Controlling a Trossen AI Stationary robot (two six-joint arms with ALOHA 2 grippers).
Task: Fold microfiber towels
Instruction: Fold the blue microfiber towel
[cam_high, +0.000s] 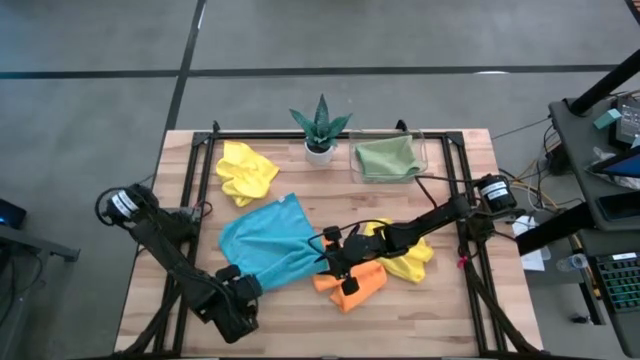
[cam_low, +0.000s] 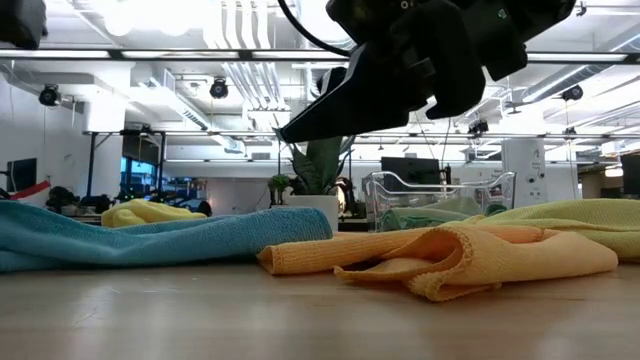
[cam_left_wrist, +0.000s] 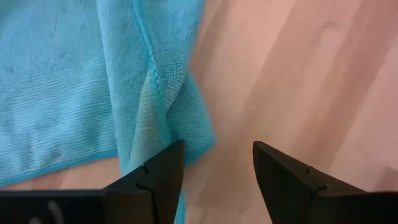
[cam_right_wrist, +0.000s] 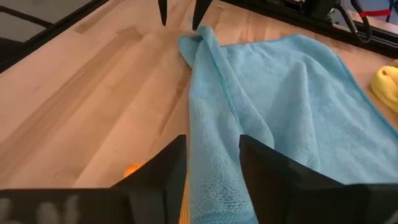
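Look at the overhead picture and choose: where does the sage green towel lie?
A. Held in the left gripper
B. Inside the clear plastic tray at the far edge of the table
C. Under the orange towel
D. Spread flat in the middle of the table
B: the sage green towel sits bunched inside the clear plastic tray, beside the potted plant at the table's far edge.

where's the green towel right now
In the high view the green towel lies in the clear tray at the table's far edge, right of the potted plant.

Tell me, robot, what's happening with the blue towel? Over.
Left gripper open at blue towel's corner. Right gripper open, towel below its fingers. Orange towel close by.
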